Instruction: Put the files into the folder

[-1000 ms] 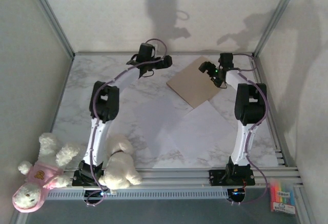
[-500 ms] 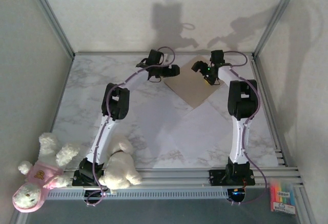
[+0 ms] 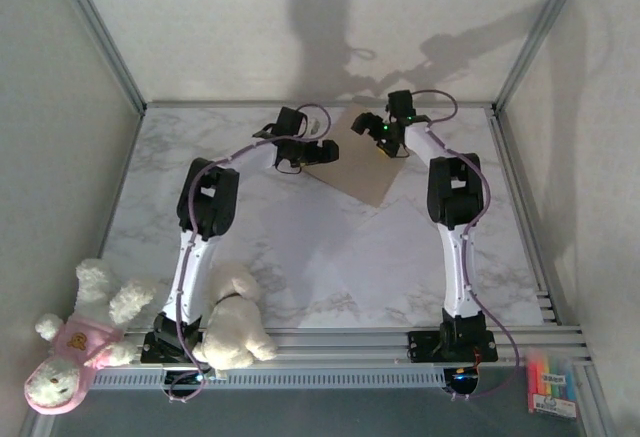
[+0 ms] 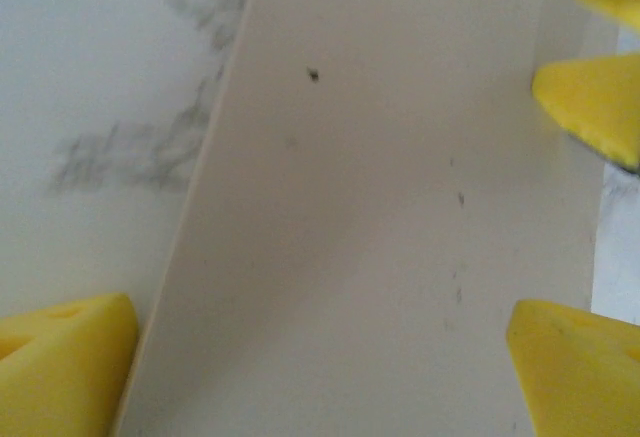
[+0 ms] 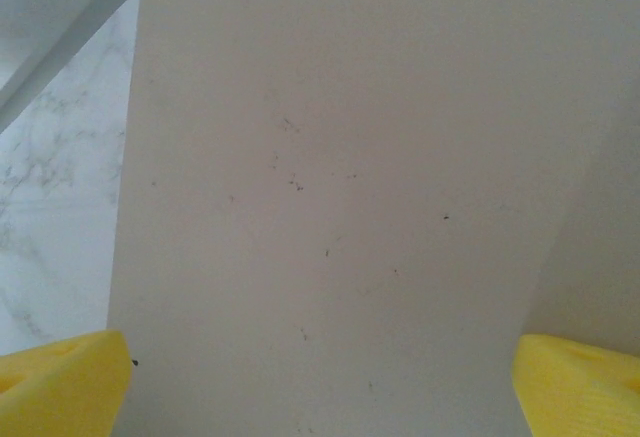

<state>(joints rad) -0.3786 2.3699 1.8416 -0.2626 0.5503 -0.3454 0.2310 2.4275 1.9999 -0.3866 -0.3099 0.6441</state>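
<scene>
The tan folder (image 3: 365, 179) lies closed and flat at the back middle of the marble table (image 3: 160, 167). My left gripper (image 3: 318, 154) hovers open over the folder's left corner. My right gripper (image 3: 365, 125) hovers open over its right side. In the left wrist view the folder (image 4: 380, 217) spans the gap of the open left gripper (image 4: 320, 367); two more yellow fingertips (image 4: 590, 107) show at the upper right. The right wrist view has the folder (image 5: 330, 207) under the open right gripper (image 5: 320, 377). White files (image 3: 300, 232) (image 3: 405, 247) lie flat in front of the folder.
A white plush toy (image 3: 235, 329) leans by the left arm's base. Another plush in pink (image 3: 70, 347) lies at the near left corner. A pack of coloured markers (image 3: 552, 385) sits off the table's near right. Metal posts and walls close in the back and sides.
The left gripper has come lower and toward the front, the right one has moved inward, and the grippers now sit over the folder's left and right sides. Both stayed open; the files have not moved.
</scene>
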